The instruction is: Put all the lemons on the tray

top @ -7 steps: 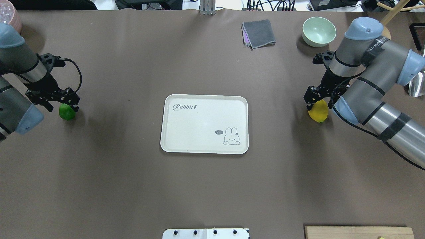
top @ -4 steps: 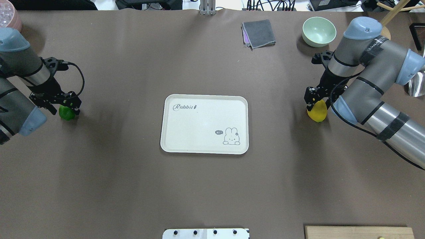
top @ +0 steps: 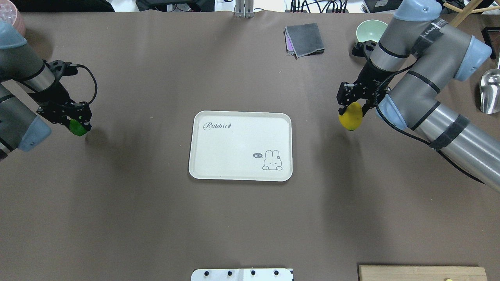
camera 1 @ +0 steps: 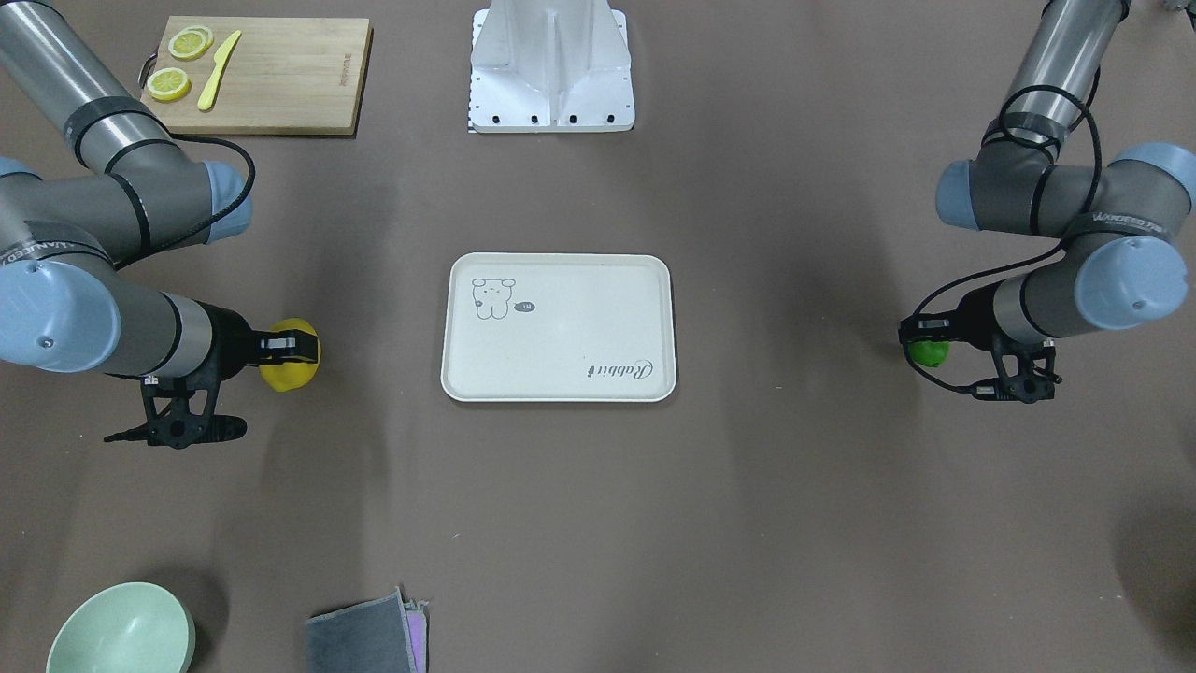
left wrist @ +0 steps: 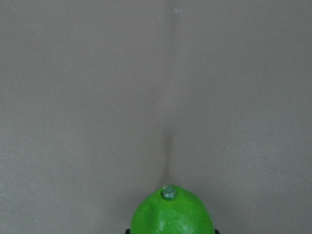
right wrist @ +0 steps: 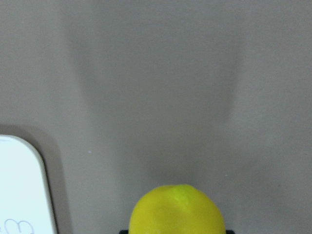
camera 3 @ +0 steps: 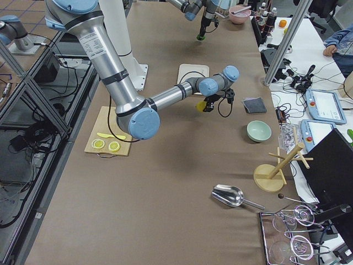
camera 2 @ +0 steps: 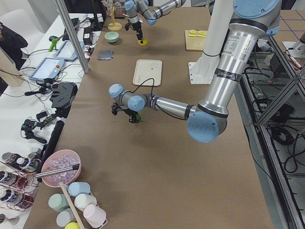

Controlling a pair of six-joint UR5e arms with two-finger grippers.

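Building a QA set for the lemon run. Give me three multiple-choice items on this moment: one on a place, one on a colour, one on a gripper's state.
1. The tray lies:
A. between the left gripper and the right gripper
B. under one gripper
C. beyond both grippers, to one side

2. The left gripper's lemon is:
A. yellow
B. green
C. orange

3. The right gripper is:
A. open and empty
B. shut on the yellow lemon
C. shut on nothing

Key:
1 A: the overhead view shows a gripper off each short side of the tray.
2 B: it shows green in the overhead and left wrist views.
3 B: its fingers clamp the fruit in the overhead view.
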